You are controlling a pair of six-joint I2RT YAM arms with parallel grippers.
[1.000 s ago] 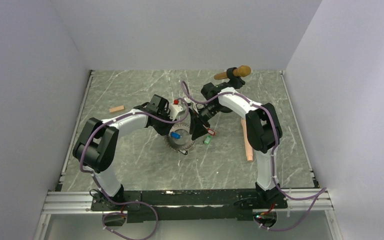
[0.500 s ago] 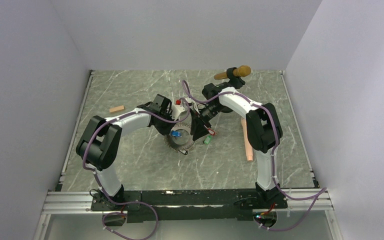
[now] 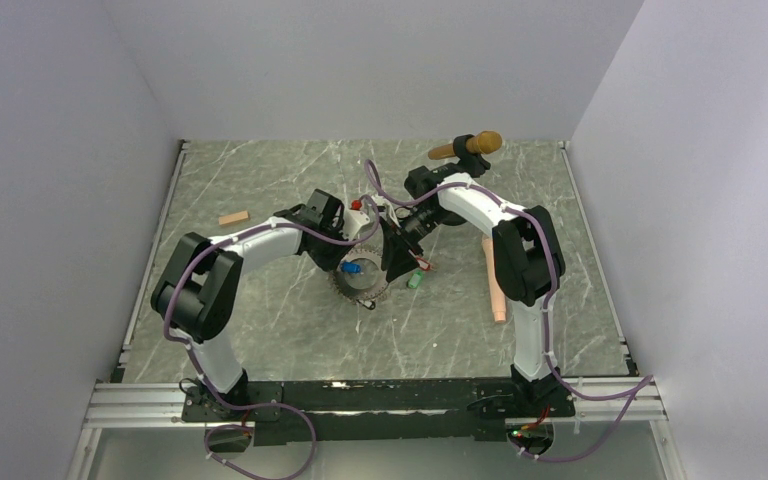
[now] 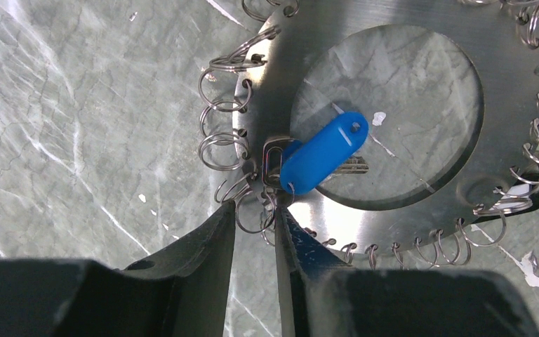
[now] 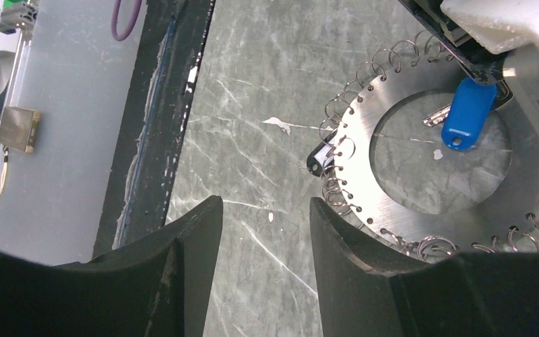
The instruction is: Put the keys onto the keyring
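Two white-shelled arms (image 3: pixel 260 238) with black joints — purple cables (image 3: pixel 370 178), black wedge-shaped tool fingers (image 4: pixel 203 246)

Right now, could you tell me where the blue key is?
In the left wrist view, the blue key lies over the hole's left edge in the metal disc, beyond the left gripper.

A grey marble-patterned table (image 3: pixel 290 330) carries a flat round steel disc (image 3: pixel 360 285), wide-holed and rimmed with wire rings, at its middle, and a blue-tagged key (image 4: pixel 323 153) lies across the hole. Just right of the disc lies a green-tagged key (image 3: pixel 415 281). Further right is a pale pink wooden stick (image 3: pixel 495 282), and far left a small tan wooden block (image 3: pixel 233 217). At the far side stands what may be a black stand holding a brown wooden peg (image 3: pixel 470 146).
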